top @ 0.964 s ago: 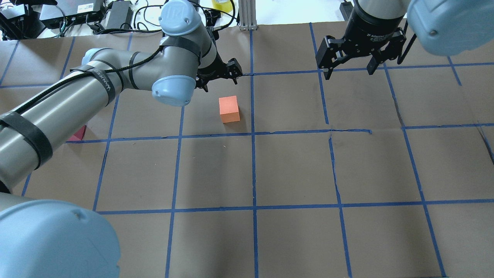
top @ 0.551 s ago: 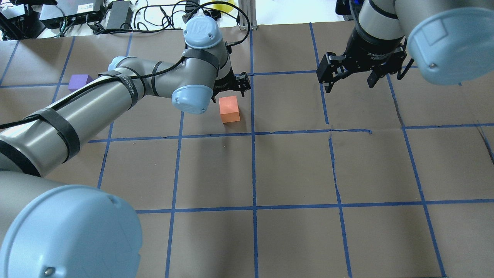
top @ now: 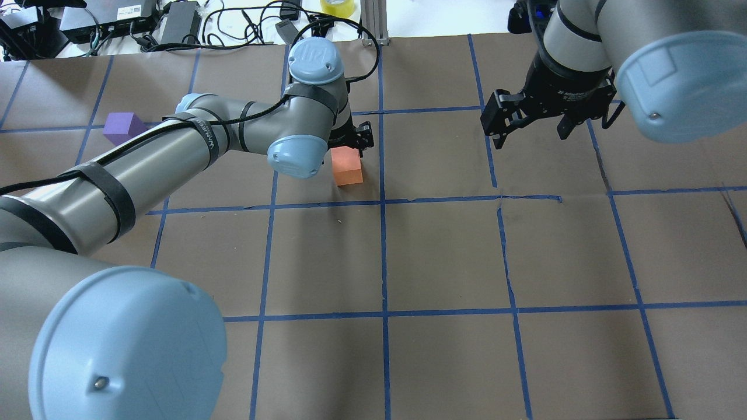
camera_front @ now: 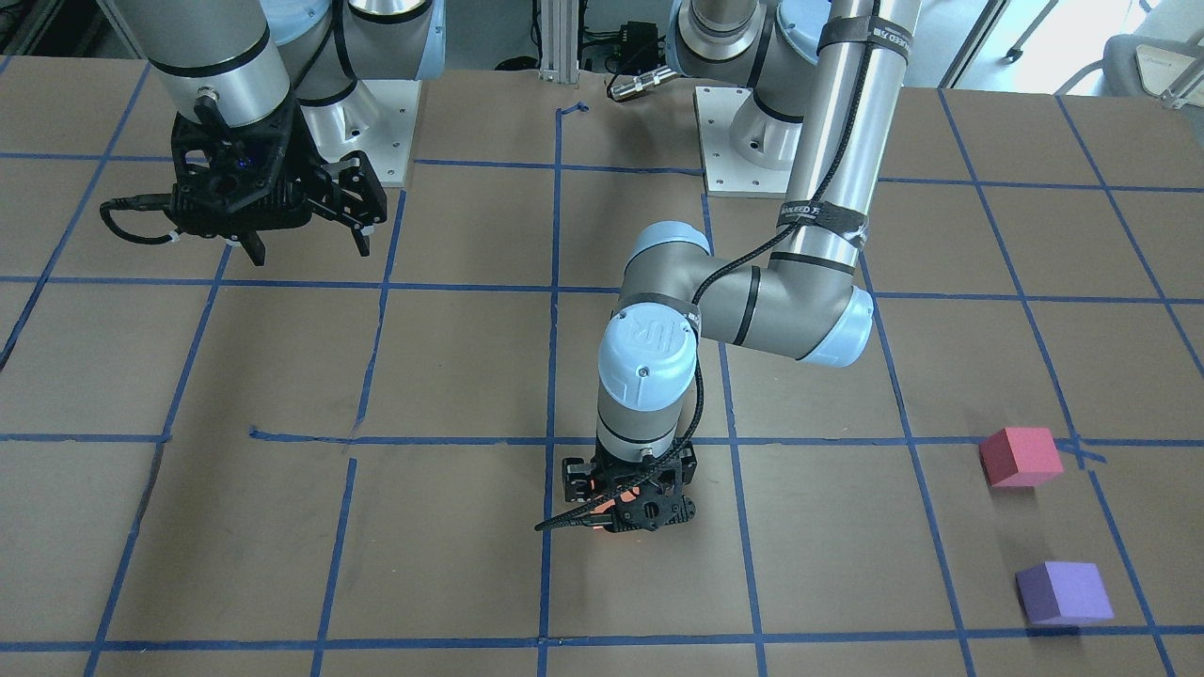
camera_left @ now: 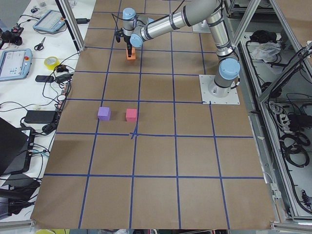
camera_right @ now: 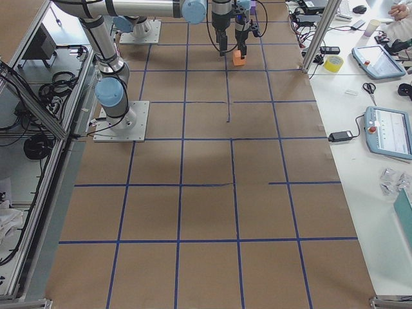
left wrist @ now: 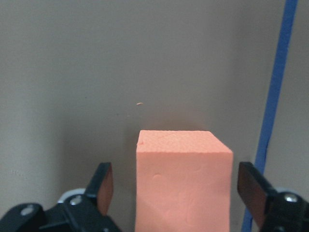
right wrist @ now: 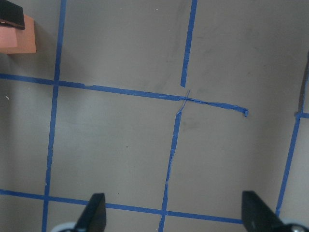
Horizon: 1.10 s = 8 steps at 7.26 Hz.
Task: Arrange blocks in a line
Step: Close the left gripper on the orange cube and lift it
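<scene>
The orange block (top: 348,167) sits on the brown paper just left of the centre tape line. My left gripper (top: 352,139) is low over it. In the left wrist view the block (left wrist: 183,183) stands between the open fingers (left wrist: 103,186), with a gap on each side. From the front the gripper (camera_front: 625,515) hides nearly all of the block. The pinkish-red block (camera_front: 1019,457) and the purple block (camera_front: 1063,592) lie apart at my far left. The purple block (top: 122,127) also shows overhead; the arm hides the pinkish-red one there. My right gripper (top: 530,133) is open, empty and raised.
Blue tape lines (top: 383,201) divide the brown paper into squares. Cables and power bricks (top: 175,23) lie beyond the far edge, with a tape roll (top: 337,7). An aluminium post (top: 373,23) stands at the back centre. The arm bases (camera_front: 743,141) are bolted on my side.
My left gripper has moved toward the orange block and come down around it. The left arm has swung, which uncovered the purple block. The right gripper has shifted slightly and stays open.
</scene>
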Tool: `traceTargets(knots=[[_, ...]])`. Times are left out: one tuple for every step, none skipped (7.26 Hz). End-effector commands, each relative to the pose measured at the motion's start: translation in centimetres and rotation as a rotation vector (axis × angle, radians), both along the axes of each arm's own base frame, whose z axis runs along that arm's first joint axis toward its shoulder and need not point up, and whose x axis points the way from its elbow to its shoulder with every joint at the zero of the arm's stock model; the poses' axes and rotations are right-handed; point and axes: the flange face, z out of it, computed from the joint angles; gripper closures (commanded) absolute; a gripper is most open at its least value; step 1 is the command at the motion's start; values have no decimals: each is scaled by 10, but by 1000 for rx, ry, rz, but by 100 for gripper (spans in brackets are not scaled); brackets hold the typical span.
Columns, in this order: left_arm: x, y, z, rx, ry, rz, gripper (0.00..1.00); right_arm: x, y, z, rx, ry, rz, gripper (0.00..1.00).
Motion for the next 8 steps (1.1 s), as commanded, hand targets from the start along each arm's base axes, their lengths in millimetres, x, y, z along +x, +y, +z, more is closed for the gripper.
traceTargets(knots=[[0,-2,-2,1,-2,21,67,0,1,7,-12,-3,28,0],[0,-2,4,-7,-2,22,82,0,2,8,-10,-7,28,0],[1,-3,22,-31,-2,6,90,-1,6,9,-6,-1,-1,0],[12,-9,36,-44,-11,-37,100,-2,7,11,-9,0,-9,0],[52,-22,47,-26,-39,-80,100,-1,11,16,-15,0,-6,0],[104,-34,45,-10,-43,-67,100,-2,13,19,-21,-5,-9,0],[149,-46,44,-1,-58,-105,100,-2,17,21,-15,-3,-9,0],[207,-56,49,0,-50,-70,100,-4,25,20,29,2,-12,0]])
